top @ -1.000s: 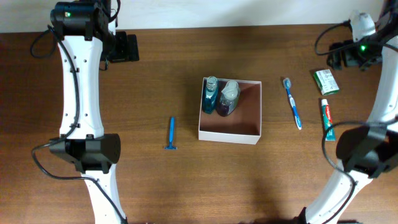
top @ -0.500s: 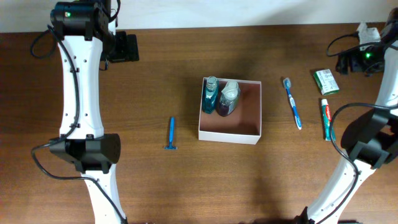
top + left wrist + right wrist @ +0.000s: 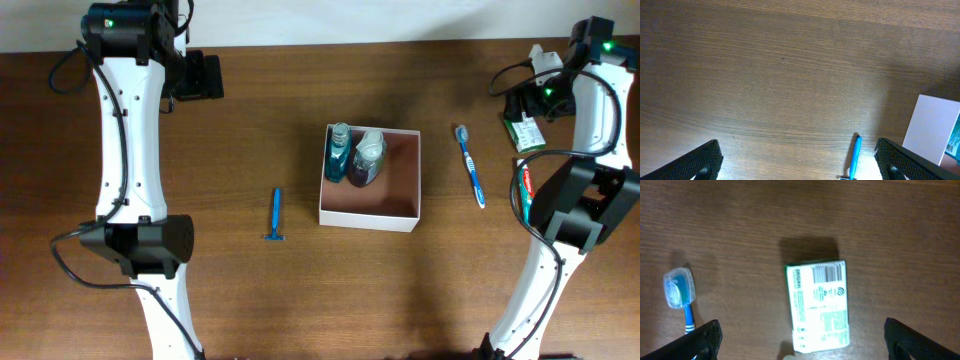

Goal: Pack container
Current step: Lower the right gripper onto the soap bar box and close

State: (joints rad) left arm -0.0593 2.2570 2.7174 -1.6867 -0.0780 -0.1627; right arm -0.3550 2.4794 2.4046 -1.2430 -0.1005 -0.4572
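**Operator:** Well, where does the container sit?

**Spotter:** You'll find the container [image 3: 396, 180] near the middle of the table [image 3: 300, 300], its open top facing up. A teal bottle [image 3: 339, 152] and a dark bottle [image 3: 366, 160] with a clear cap sit side by side inside it, in the corner that is upper left in your overhead view. The rest of its pinkish floor is bare.

**Operator:** And what's outside it?

**Spotter:** A blue razor [image 3: 276, 215] lies on the wood to the container's left, well apart from it. A blue toothbrush [image 3: 470, 165] lies just off the container's right wall, not touching it. Further right, your right arm partly covers a green-and-white soap box [image 3: 820, 305] and a toothpaste tube [image 3: 527, 190].

**Operator:** How are my jaws?

**Spotter:** Your left gripper [image 3: 799, 162] is spread wide with nothing between its fingers. It hangs over bare wood at the far left, with the razor and one corner of the container at the edge of its camera's view. Your right gripper [image 3: 805, 342] is also spread wide, holding nothing. It hangs above the soap box, and the toothbrush head is off to one side.
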